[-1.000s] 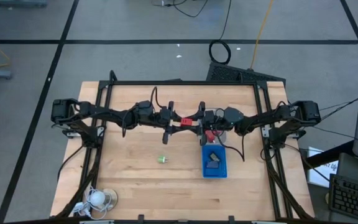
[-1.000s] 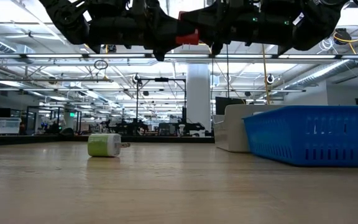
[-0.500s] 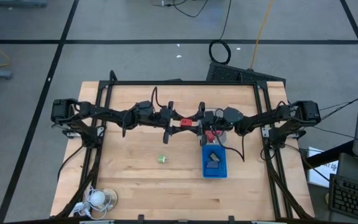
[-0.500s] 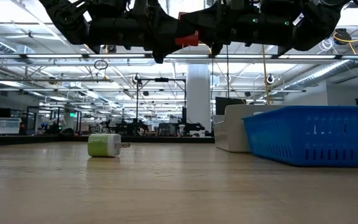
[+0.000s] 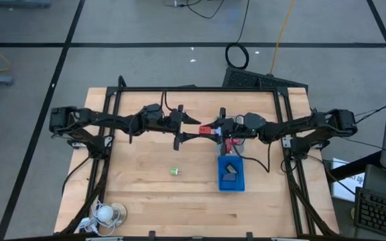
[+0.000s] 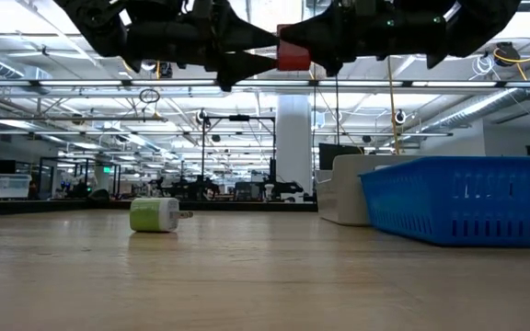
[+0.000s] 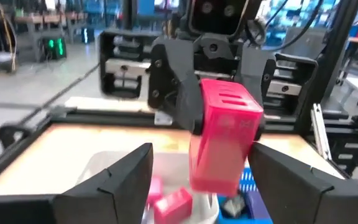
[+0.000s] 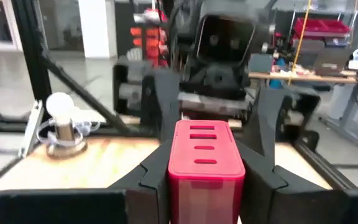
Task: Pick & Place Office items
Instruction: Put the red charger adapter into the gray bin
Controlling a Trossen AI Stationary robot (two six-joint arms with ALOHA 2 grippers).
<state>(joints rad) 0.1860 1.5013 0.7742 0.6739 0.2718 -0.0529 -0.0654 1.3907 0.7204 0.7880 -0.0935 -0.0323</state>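
Note:
A red block [image 5: 206,129] hangs high above the table's middle, with my right gripper [image 5: 213,128] shut on it, coming level from the right. My left gripper [image 5: 194,128] faces it from the left, open. Its fingers [image 7: 126,177] stand apart on either side of the block [image 7: 225,137] and do not touch it. A small green item [image 5: 175,171] lies on the wood toward the near side. More red items [image 7: 173,202] lie in the clear tray [image 5: 235,146]. Dark pieces lie in the blue tray [image 5: 232,181]. My right gripper pinches the red block's two long sides [image 8: 174,168] between its two fingers [image 8: 157,177]. The fingers come level from the table's right and lie along the block. The block's free end points toward my left gripper. It hangs clear of the table and trays.
The clear tray and the blue tray [image 6: 467,198] stand right of centre, under and near my right gripper. A white round coiled-cord thing [image 5: 106,213] sits at the near left corner. Bare wood lies around the green item [image 6: 155,214].
My left gripper has opened and let go of the red block, which both grippers had held. The block has gone a little toward the table's right edge with my right gripper, still level and clear of the table.

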